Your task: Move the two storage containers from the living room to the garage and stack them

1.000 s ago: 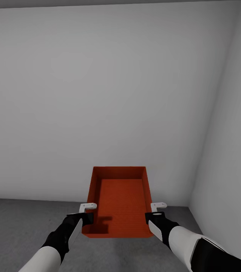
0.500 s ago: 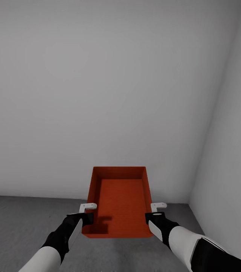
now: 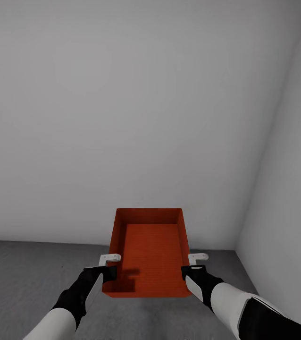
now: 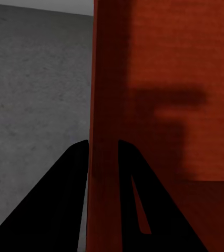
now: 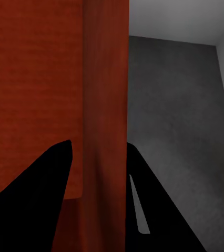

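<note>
One orange-red ribbed storage container point(image 3: 150, 255) hangs level in front of me, held above the grey concrete floor point(image 3: 18, 278) of the garage. My left gripper point(image 3: 109, 266) is shut on its left side wall, and my right gripper point(image 3: 191, 264) is shut on its right side wall, both near the container's near end. In the left wrist view the black fingers point(image 4: 75, 157) of the left gripper point(image 4: 102, 144) straddle the red wall point(image 4: 104, 94). In the right wrist view the right gripper point(image 5: 98, 146) clamps the other wall point(image 5: 105, 79) the same way. The container is open-topped and holds nothing.
A plain white wall point(image 3: 122, 118) stands straight ahead and meets a second white wall point(image 3: 292, 189) in a corner at the right. Bare concrete floor point(image 5: 180, 115) stretches below and to the left of the held container.
The view has drifted: the wall's foot sits a little higher in the picture and the ceiling strip has left the top. Container and both grippers keep their hold unchanged.
</note>
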Motion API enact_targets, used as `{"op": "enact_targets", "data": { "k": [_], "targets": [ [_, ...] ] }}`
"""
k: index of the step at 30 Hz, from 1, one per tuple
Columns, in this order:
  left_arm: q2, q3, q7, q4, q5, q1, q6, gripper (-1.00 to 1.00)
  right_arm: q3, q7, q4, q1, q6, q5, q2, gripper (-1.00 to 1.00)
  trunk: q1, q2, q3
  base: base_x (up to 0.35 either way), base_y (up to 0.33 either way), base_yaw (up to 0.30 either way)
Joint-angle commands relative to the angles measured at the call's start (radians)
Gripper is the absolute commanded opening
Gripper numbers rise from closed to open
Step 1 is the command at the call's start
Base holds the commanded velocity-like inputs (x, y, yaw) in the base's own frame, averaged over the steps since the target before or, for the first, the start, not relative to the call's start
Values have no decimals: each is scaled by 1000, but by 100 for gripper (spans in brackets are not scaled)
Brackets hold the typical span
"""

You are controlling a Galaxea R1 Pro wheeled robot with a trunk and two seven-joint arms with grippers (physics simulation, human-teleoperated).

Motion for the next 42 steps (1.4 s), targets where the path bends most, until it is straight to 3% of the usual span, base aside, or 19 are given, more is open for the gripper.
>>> {"op": "enact_targets", "data": {
  "k": [1,42],
  "targets": [
    [0,-58,10,-1,-28,0,4,-100,6,-33,1,-1,6,-5,-1,-100,4,-9,-7,0,0,0],
    [0,-58,10,2,-28,0,4,-100,5,-33,1,-1,6,-5,-1,-100,161,-296,-201,0,0,-52]
  ]
}}
